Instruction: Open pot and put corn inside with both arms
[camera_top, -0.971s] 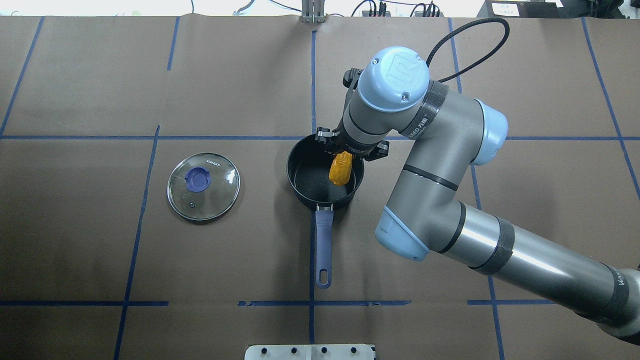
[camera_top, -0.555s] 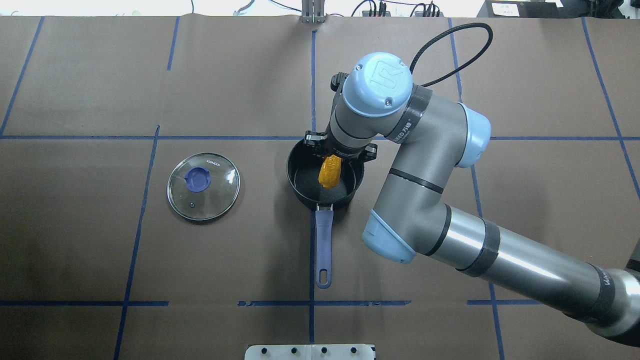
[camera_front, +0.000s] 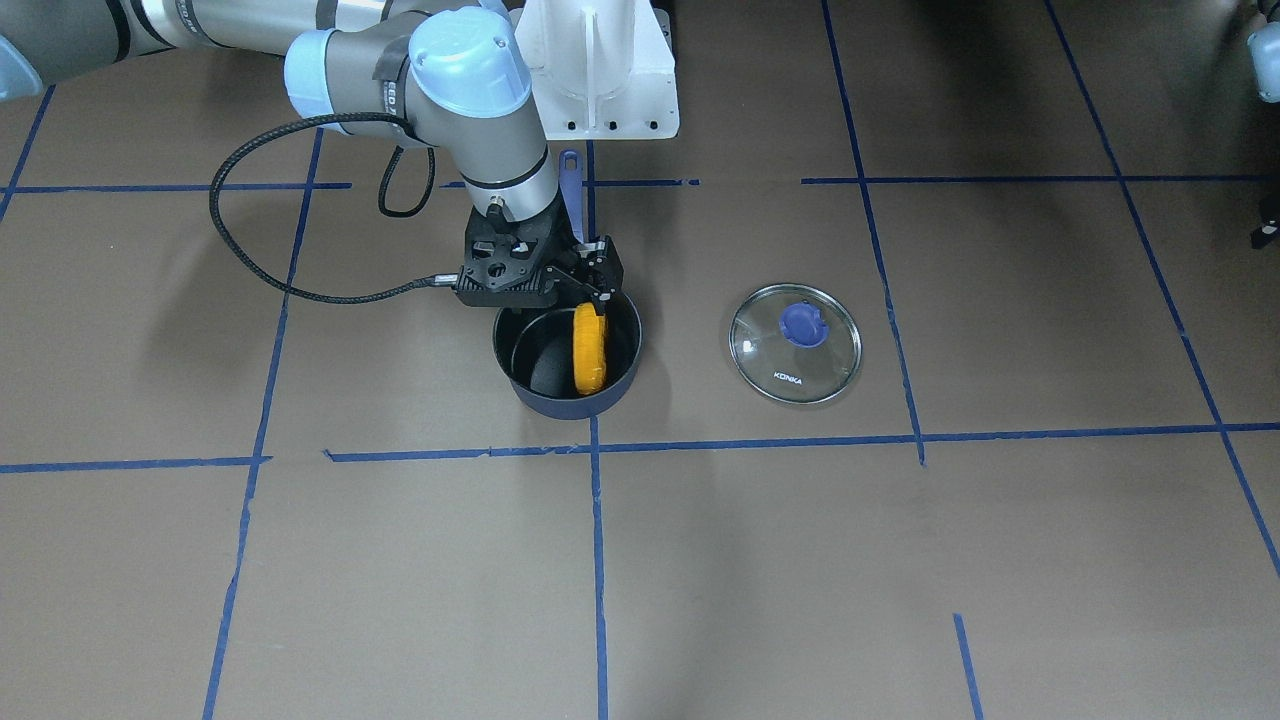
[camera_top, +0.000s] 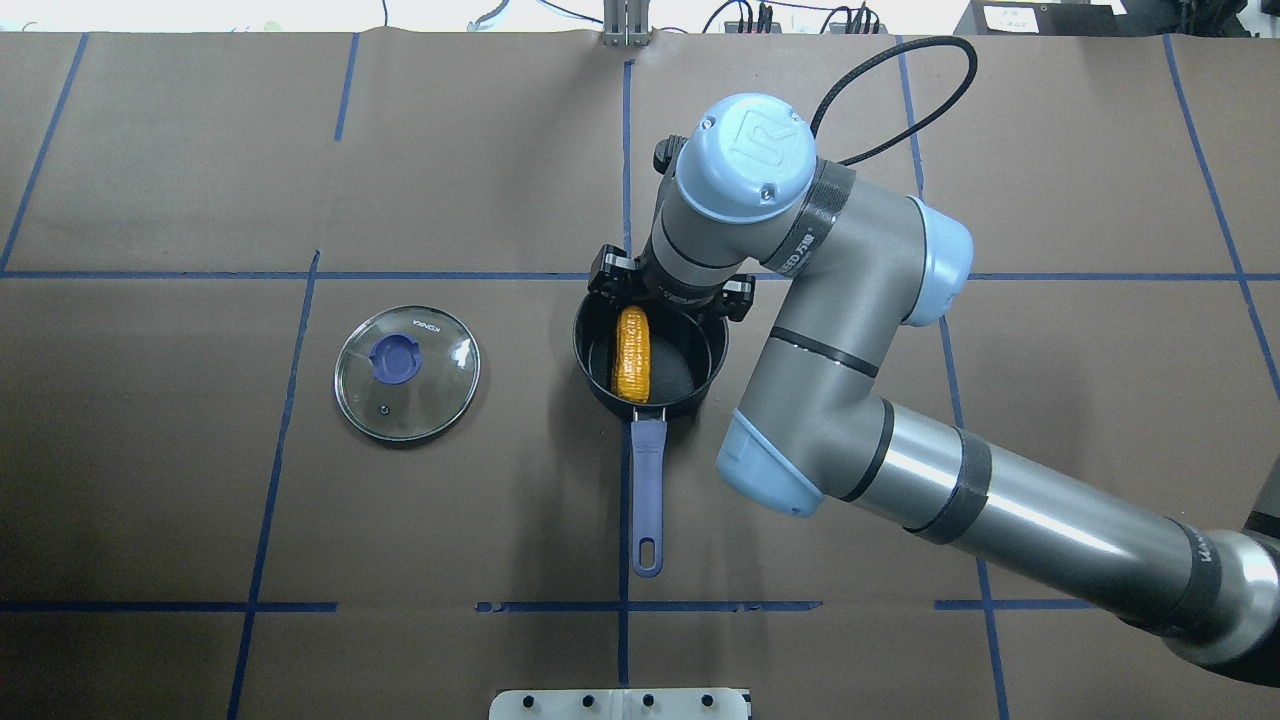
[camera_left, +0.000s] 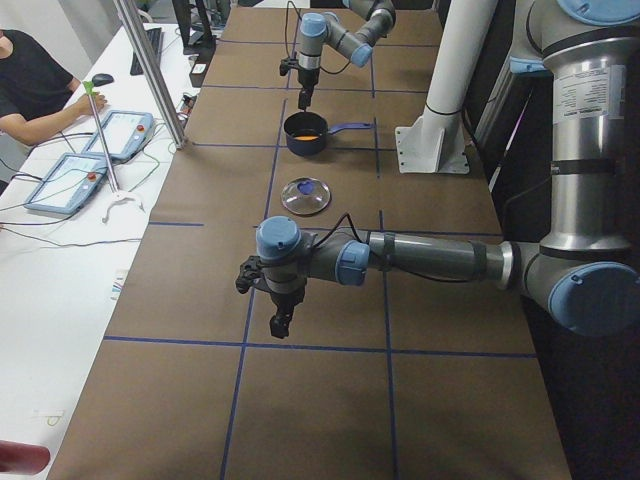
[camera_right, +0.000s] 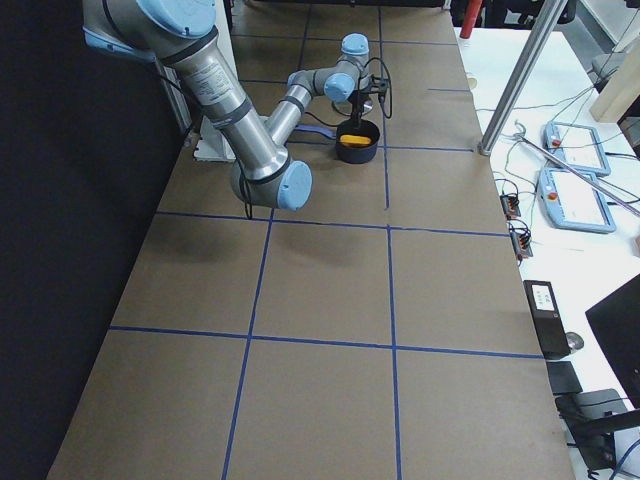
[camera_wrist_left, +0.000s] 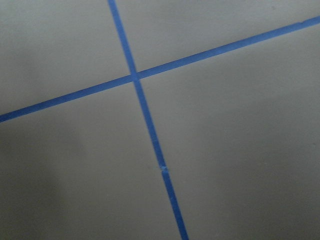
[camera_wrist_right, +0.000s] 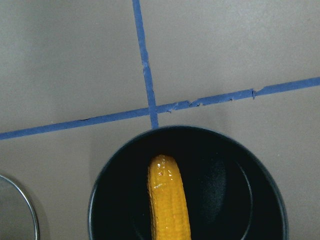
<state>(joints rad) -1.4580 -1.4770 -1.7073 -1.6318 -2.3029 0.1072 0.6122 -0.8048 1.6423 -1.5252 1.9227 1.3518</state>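
The dark navy pot (camera_top: 700, 385) stands open at mid-table, its purple-blue handle (camera_top: 647, 490) pointing towards the robot. The orange-yellow corn (camera_top: 632, 353) lies inside it, lengthwise across the black bottom, and also shows in the front view (camera_front: 589, 348) and in the right wrist view (camera_wrist_right: 167, 200). My right gripper (camera_front: 590, 290) hangs just above the pot and holds nothing; its jaws look open. In the overhead view the wrist hides its fingers. My left gripper (camera_left: 282, 322) hangs over bare table far from the pot; I cannot tell whether it is open or shut.
The round glass KONKA lid (camera_top: 407, 372) lies flat on the table to the left of the pot, about a pot's width away. The white robot base (camera_front: 600, 70) stands behind the handle. Operators' tablets (camera_left: 90, 160) lie on the side table.
The corn hung tilted from my right gripper over the pot; now it lies flat inside the pot, free of the gripper. The right arm has shifted slightly left.
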